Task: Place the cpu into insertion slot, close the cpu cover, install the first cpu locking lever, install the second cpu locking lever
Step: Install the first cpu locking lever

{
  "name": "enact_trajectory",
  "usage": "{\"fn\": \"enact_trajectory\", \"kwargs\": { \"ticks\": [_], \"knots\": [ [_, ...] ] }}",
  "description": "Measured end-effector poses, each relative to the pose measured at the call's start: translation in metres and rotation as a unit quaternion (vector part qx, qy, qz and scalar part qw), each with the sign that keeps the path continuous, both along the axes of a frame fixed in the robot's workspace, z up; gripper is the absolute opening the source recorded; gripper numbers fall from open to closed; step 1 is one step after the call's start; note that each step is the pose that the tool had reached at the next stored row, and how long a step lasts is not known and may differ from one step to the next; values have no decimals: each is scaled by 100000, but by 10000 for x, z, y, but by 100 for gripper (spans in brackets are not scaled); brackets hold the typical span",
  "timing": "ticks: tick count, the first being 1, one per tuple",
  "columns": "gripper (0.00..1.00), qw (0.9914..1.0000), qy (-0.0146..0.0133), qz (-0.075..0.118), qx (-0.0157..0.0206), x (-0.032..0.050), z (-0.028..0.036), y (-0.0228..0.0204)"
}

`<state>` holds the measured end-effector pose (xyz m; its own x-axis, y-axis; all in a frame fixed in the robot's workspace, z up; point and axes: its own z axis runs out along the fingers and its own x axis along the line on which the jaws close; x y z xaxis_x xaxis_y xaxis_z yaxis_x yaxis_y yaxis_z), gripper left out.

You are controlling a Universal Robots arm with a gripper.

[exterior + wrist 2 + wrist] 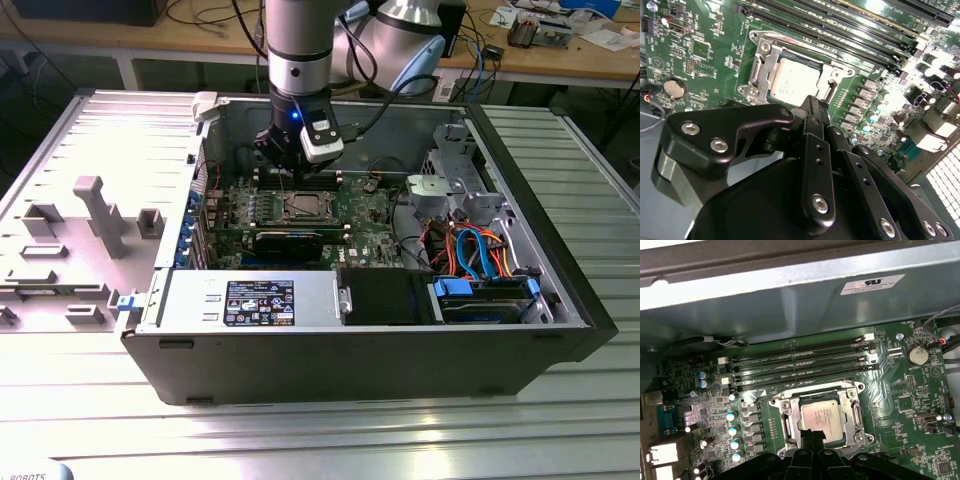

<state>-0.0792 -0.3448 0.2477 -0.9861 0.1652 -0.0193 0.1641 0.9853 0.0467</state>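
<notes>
**Chip seated under its cover, pincer closed just above the socket**

At the exterior view's left a grey fixture tray [80,225] lies on the ribbed metal table [400,440], just beside the open computer case [350,365]. Inside the case, going toward the exterior view's right, the green motherboard [370,215] lies flat, with a long black expansion card [290,240] on its near side. The arm [300,40] hangs down into the case from above, and the gripper [290,172] is close over the insertion slot [288,207]. In both wrist views the cpu [822,414] sits in that slot. Its silver-grey top shows through the window of the cpu cover [856,415], which lies flat around it. The gripper's black fingers [816,150] are drawn together to a narrow tip with nothing seen between them. The tip is near the edge of the cover, and whether it touches cannot be told. The memory slots [800,362] run alongside the socket. Further to the exterior view's right stands a drive cage [450,180], with blue and orange cables [478,250] just beside it.
</notes>
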Motion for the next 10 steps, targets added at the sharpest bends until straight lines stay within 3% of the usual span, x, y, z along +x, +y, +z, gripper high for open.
{"fn": "enact_trajectory", "kwargs": {
  "ticks": [10],
  "knots": [
    [11,100000,2,-2,-4,-34,0,0]
  ]
}}
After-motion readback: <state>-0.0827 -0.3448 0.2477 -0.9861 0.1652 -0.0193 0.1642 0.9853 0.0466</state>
